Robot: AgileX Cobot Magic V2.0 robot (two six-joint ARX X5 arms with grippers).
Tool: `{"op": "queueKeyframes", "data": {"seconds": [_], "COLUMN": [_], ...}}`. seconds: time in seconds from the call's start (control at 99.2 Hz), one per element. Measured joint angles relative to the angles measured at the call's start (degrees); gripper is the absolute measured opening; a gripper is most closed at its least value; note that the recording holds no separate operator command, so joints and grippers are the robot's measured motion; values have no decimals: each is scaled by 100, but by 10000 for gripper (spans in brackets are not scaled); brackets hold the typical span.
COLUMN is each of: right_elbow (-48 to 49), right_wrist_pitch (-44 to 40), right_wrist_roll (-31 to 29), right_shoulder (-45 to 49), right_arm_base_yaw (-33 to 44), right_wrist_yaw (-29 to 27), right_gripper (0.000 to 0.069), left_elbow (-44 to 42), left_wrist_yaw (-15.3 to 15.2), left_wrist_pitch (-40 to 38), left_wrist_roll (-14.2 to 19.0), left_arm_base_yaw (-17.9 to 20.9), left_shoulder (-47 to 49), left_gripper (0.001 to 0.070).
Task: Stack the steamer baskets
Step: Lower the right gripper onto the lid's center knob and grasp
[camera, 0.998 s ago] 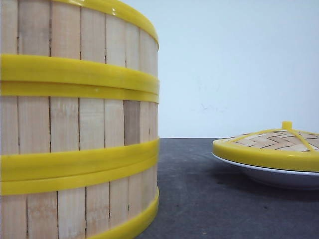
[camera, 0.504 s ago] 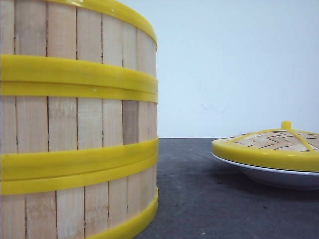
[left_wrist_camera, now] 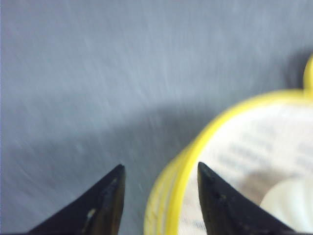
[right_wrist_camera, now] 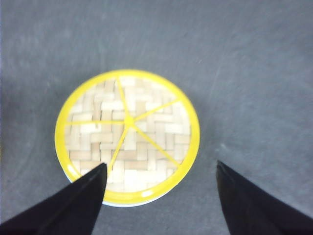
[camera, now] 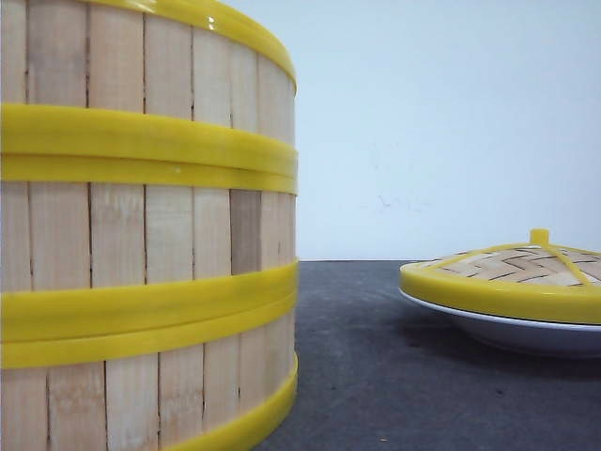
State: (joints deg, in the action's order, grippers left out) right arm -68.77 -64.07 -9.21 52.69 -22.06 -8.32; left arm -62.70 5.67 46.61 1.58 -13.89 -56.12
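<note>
Both grippers stood with their fingers apart, the right one's with nothing between them. In the left wrist view the left gripper [left_wrist_camera: 159, 200] hung over the yellow top rim of a steamer basket [left_wrist_camera: 254, 171], one dark finger outside the wall and the other over the basket's pale inside. That straddle suited either a pinch on the rim or a letting-go of it; the blurred picture did not show any contact, so I could not tell which.

In the front view the steamer baskets [camera: 150, 225] rose as one column of three tiers at the near left of the dark worktop [camera: 394, 376], slatted walls in line and the yellow bands meeting tier on tier. The bands sloped slightly, though whether from real tilt or from the close camera could not be settled. By that look the stacking was likely done or nearly so.

The right gripper [right_wrist_camera: 159, 196] hovered, fingers spread wide, above the woven bamboo lid [right_wrist_camera: 127, 134], which rested on a white plate [camera: 507, 331] towards the right edge, well apart from the stack. Sitting there, lid and plate stayed clear of the stack, and the wide spread perhaps readied that arm for the lid's rim.
</note>
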Motion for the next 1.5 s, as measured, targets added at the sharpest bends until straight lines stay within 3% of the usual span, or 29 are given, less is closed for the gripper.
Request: {"op": "queueKeyframes", "data": {"seconds": [0.151, 0.252, 0.464, 0.867, 1.089, 1.402, 1.502], "right_elbow": [546, 811, 1209, 1272, 1272, 1272, 1272], "right_wrist_pitch": [483, 863, 1604, 2579, 2625, 2743, 2756], "right_wrist_roll": [22, 42, 151, 457, 476, 490, 490], "right_shoulder": [387, 647, 1279, 2269, 2551, 2824, 2826], "right_arm_base_yaw": [0, 50, 426, 706, 710, 710, 706], "right_wrist_yaw": [280, 439, 1161, 1294, 1300, 1314, 1327], "right_gripper": [434, 434, 434, 390, 329, 319, 256], "left_elbow": [-28, -28, -28, -28, -28, -28, -28], "left_wrist_yaw": [-708, -984, -1001, -1003, -1003, -1003, -1003], "left_wrist_pitch": [2, 81, 315, 391, 393, 387, 385], "left_wrist_roll": [-28, -50, -52, -52, -52, -52, -52], "left_arm_base_yaw": [35, 151, 516, 638, 638, 638, 638], "left_shoulder": [256, 280, 284, 284, 284, 284, 284], "left_gripper": [276, 276, 276, 276, 276, 276, 276]}}
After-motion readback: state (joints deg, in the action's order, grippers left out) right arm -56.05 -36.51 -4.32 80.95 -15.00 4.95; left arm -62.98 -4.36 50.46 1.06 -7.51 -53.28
